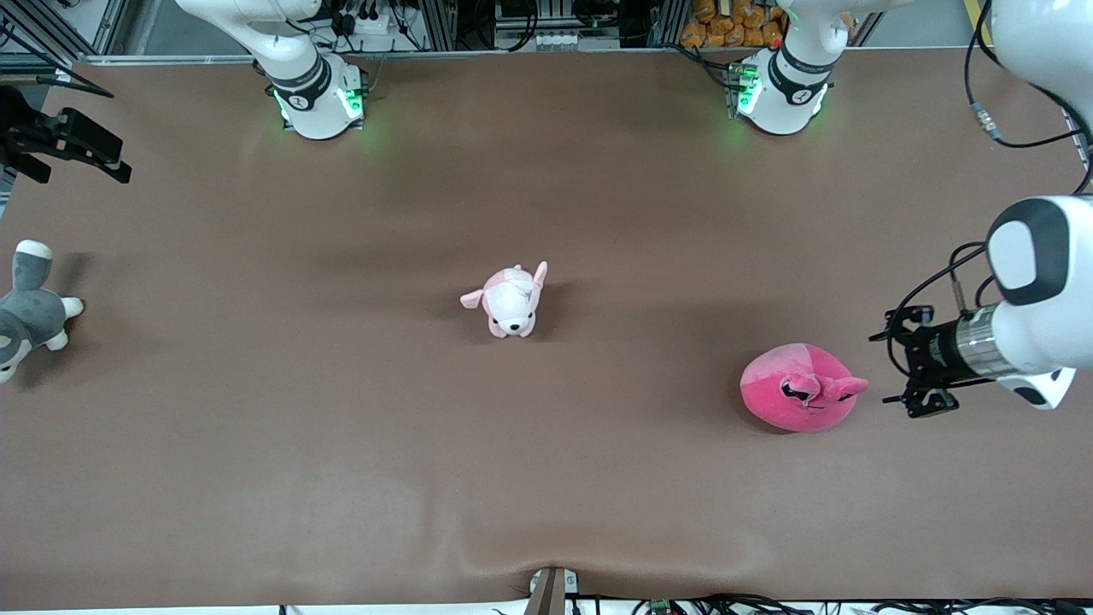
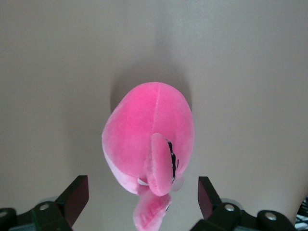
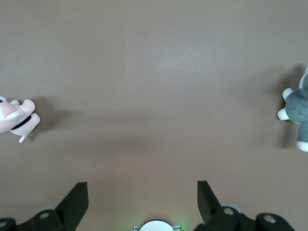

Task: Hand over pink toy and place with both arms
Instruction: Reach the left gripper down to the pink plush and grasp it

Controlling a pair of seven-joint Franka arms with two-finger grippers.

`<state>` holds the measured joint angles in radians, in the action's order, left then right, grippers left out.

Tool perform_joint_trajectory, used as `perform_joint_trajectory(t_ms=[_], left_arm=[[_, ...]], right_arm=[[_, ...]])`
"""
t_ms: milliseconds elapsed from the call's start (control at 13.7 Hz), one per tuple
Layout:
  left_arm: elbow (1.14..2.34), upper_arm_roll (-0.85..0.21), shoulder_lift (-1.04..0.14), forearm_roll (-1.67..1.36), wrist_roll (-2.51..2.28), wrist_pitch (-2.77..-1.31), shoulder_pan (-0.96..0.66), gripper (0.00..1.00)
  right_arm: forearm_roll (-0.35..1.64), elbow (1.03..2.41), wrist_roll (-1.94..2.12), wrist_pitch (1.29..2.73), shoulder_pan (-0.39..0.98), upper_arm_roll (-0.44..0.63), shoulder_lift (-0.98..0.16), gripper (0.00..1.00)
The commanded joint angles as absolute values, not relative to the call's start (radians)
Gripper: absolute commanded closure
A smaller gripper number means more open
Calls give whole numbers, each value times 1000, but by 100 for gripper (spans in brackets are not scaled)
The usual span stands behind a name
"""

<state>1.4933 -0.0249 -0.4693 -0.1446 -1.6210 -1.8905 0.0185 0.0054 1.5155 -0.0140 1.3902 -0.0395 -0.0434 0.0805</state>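
Even overhead light, soft shadows beside each toy; left wrist view slightly blurred.

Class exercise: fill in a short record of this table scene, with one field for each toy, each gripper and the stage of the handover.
pink toy: pink toy lies on the table toward the left arm's end, ungrasped
left gripper: left gripper open, beside the pink toy, fingers not touching it
right gripper: right gripper open, waits at the right arm's end
puppy plush: puppy plush mid-table
grey plush: grey plush at the right arm's end
stage: handover not yet begun
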Motion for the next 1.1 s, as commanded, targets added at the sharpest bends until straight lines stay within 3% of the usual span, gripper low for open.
perform_joint_trajectory(t_ms=[0,219,584,731,950,1023], left_arm=[[1462,-21,-531,-155,-1673,-1957,14,0],[1462,-23,-571,-155,-1706,-2026,9,1],[1465,-31,-563,-160,-1704,-2026,9,16],[1466,-34,-561,-163,-1706,-2020,3,37],[1471,-34,-561,-164,-1695,-2014,6,58],[1471,-34,-560,-164,-1692,-2011,8,71]], right_arm=[[21,1511,-18,1384,-57,-52,81,0],[21,1511,-18,1384,-57,-52,80,0],[21,1511,-18,1384,-58,-52,80,0],[20,1509,-18,1385,-64,-51,74,0],[20,1508,-18,1387,-67,-51,72,0],[20,1508,-18,1387,-66,-51,72,0]])
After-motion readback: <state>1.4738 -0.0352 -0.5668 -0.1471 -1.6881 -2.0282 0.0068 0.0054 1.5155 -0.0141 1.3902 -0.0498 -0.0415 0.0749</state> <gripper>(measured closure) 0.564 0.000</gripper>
